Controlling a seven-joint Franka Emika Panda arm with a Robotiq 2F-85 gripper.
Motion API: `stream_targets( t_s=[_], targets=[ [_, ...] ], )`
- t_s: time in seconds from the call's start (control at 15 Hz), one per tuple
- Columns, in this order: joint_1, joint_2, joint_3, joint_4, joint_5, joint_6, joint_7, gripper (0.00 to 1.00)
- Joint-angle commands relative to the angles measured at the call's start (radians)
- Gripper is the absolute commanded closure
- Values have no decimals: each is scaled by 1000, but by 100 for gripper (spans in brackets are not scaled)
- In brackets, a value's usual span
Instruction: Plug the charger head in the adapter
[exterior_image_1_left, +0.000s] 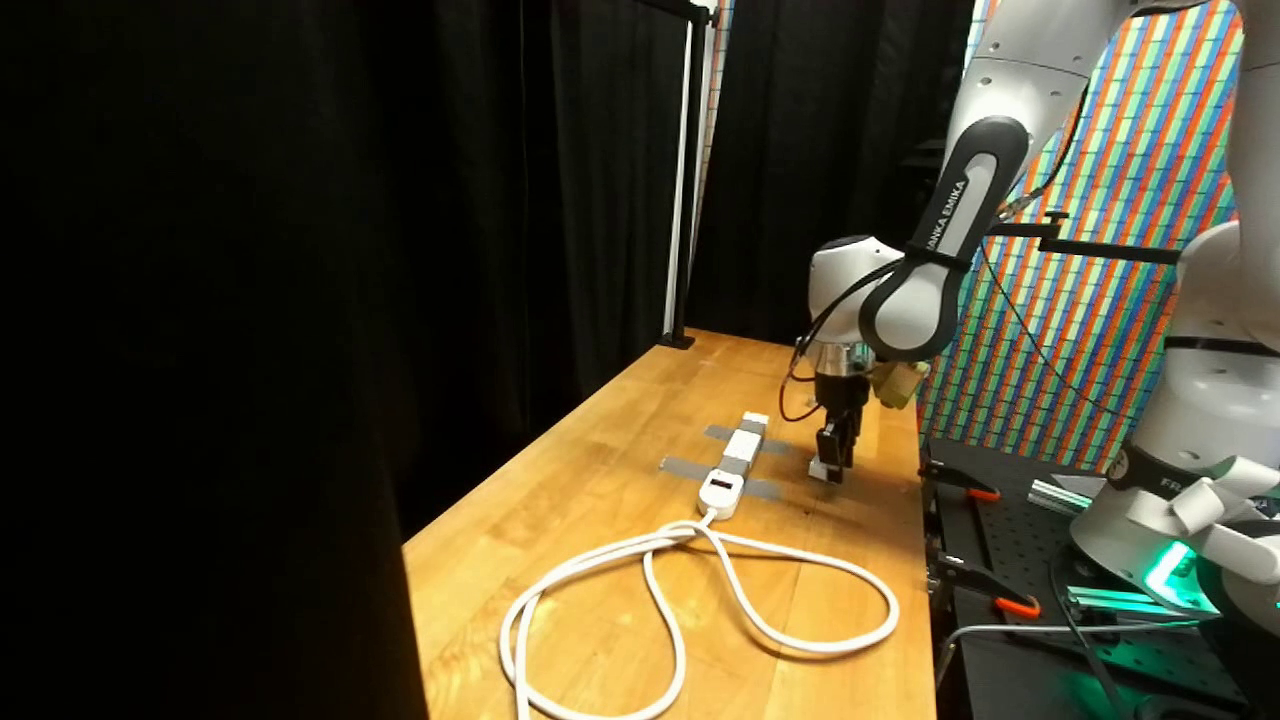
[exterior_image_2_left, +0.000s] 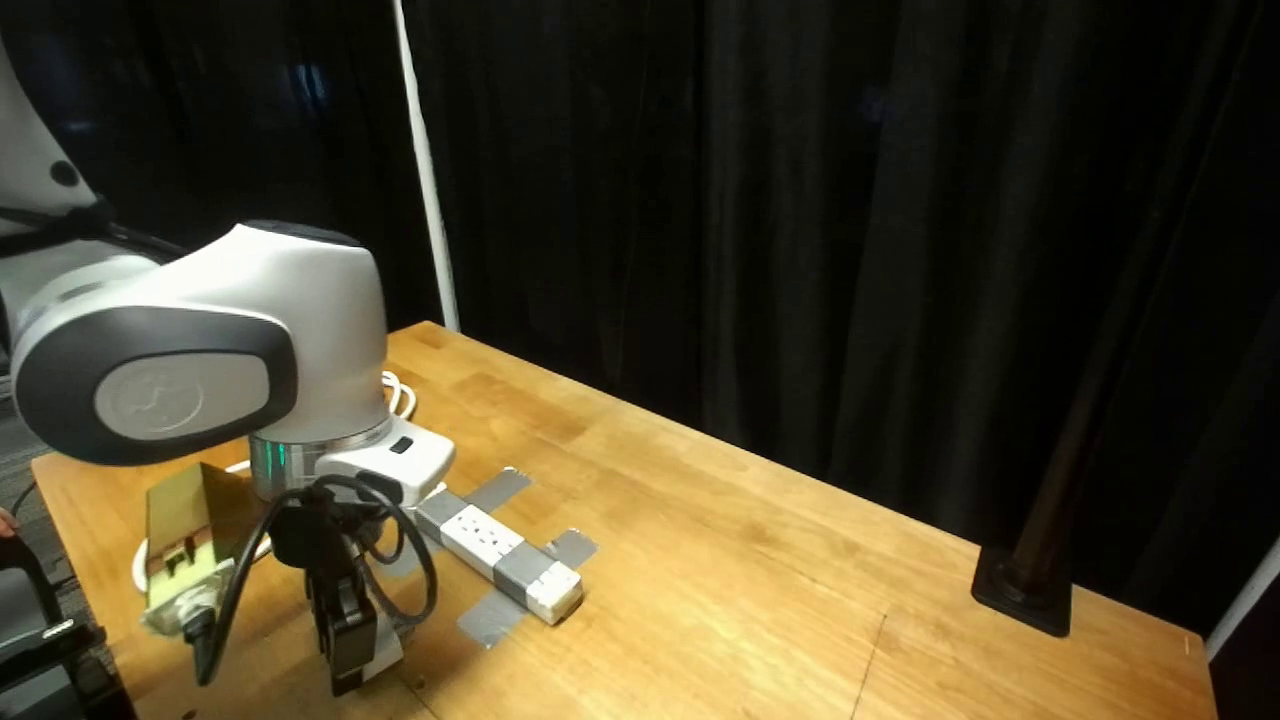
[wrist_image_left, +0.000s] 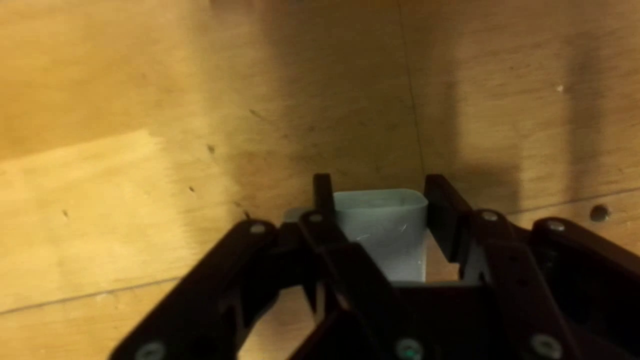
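The charger head is a small white block (wrist_image_left: 382, 240), also seen in both exterior views (exterior_image_1_left: 820, 468) (exterior_image_2_left: 384, 654). It lies between the two black fingers of my gripper (wrist_image_left: 378, 200) and fills the gap, with both fingertips seeming to touch its sides. The gripper (exterior_image_1_left: 840, 455) is low over the table; whether the block touches the wood is unclear. The adapter, a white socket strip (exterior_image_1_left: 743, 445) (exterior_image_2_left: 484, 533), is taped to the table a short way off to one side, with sockets facing up. It is out of the wrist view.
The adapter's thick white cable (exterior_image_1_left: 830, 648) lies in loops on the wooden table. Grey tape (exterior_image_2_left: 572, 547) crosses the strip. A yellowish box (exterior_image_2_left: 180, 540) is mounted at my wrist. A black stand foot (exterior_image_2_left: 1020, 590) and black curtains border the table; clamps (exterior_image_1_left: 985, 590) grip its edge.
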Motion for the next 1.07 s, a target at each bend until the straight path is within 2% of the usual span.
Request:
stream_targets(
  t_s=[0.0, 0.33, 0.73, 0.8, 1.0],
  targets=[
    [47, -43, -54, 68, -84, -275, 170, 77],
    [8, 43, -19, 296, -19, -680, 240, 77],
    [-64, 189, 5, 660, 186, -1130, 133, 77],
    [-81, 219, 4, 720, 228, -1180, 127, 77],
    [-122, 305, -12, 870, 348, -1186, 185, 77]
  ],
)
